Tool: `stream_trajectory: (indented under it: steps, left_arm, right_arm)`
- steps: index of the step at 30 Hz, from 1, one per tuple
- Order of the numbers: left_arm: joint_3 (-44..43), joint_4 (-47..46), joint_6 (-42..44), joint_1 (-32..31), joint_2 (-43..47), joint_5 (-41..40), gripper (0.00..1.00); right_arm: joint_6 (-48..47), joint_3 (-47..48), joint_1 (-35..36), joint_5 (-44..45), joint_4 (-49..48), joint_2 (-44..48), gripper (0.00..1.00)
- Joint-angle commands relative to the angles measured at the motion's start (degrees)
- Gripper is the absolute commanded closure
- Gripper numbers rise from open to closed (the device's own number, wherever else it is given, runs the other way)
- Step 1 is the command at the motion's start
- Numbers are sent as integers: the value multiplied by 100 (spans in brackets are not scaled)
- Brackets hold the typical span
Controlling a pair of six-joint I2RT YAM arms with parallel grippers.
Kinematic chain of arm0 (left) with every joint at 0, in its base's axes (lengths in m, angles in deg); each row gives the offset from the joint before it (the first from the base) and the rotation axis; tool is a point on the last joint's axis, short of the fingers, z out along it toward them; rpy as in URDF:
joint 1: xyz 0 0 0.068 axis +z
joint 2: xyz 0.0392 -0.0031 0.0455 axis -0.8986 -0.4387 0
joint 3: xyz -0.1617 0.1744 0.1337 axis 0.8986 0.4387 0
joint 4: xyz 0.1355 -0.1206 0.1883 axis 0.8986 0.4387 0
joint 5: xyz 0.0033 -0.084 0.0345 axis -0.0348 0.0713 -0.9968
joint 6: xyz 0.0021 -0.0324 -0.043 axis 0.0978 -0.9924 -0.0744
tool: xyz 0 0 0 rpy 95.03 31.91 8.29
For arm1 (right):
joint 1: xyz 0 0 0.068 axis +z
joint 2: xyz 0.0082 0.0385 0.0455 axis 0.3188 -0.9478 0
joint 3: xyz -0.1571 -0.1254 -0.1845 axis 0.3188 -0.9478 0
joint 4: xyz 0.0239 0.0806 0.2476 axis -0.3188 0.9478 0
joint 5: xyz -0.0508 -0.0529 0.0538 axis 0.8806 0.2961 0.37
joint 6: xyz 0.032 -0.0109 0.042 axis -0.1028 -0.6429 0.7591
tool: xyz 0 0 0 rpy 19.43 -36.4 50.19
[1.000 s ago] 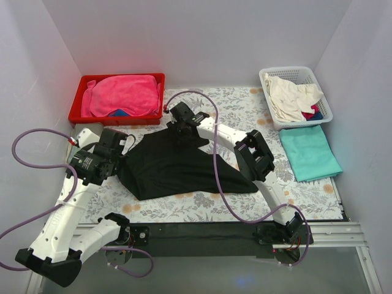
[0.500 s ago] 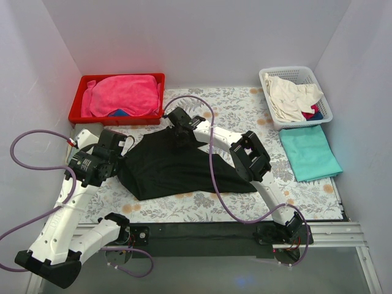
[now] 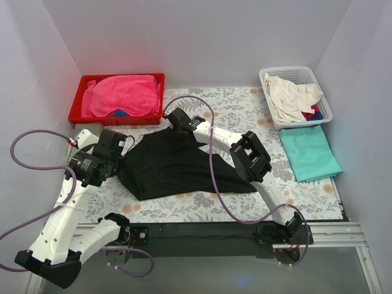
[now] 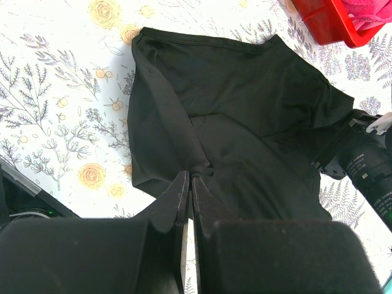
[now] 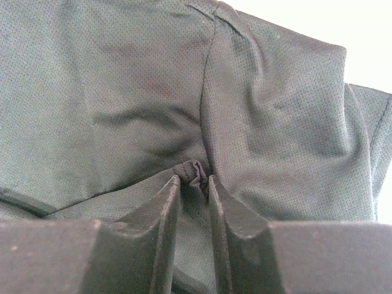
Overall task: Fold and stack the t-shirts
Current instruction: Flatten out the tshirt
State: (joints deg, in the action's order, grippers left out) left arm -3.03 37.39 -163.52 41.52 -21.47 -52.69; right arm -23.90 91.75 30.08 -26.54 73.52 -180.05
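Observation:
The black t-shirt [image 3: 177,168] lies bunched on the flowered table, between the two arms. My left gripper [image 3: 120,160] is shut on a fold at the shirt's left edge; the left wrist view shows the jaws pinching black cloth [image 4: 199,166]. My right gripper [image 3: 182,139] is at the shirt's far edge and is closing on a small bunch of the black fabric [image 5: 195,174]. The black shirt fills the right wrist view [image 5: 122,92]. A teal t-shirt [image 3: 309,152] lies folded flat at the right of the table.
A red tray [image 3: 73,113] holding pink cloth [image 3: 122,95] stands at the back left. A white basket [image 3: 323,98] with cream and red cloth stands at the back right, just behind the teal shirt. White walls close in the table.
My right gripper has come down slightly and closed further at the shirt's far edge. The left arm has barely moved.

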Motion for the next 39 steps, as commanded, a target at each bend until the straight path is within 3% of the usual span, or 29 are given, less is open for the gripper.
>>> stream_trajectory:
  steps: [1,4,10,13,23,29,39]
  left_arm:
    - [-75,35,49,5,66,-69,100]
    - [-66,44,58,5,75,-86,100]
    - [-39,44,49,13,83,-95,100]
    - [-31,35,49,5,92,-104,100]
    - [-469,-255,444,5,-127,-279,100]
    - [-1865,-729,1217,5,-873,-850,100]
    - [-4072,-2504,3424,13,-1885,-2256,100]
  right_arm:
    - [-85,-80,82,162,53,336,71]
    - [-68,-80,134,179,61,318,82]
    - [-59,-106,231,372,97,397,89]
    - [-68,-63,266,557,158,485,99]
    - [-217,-325,240,1866,474,1880,99]
    - [-322,-528,-128,2525,676,3136,99]
    - [-577,-186,-1403,3017,984,4808,99]
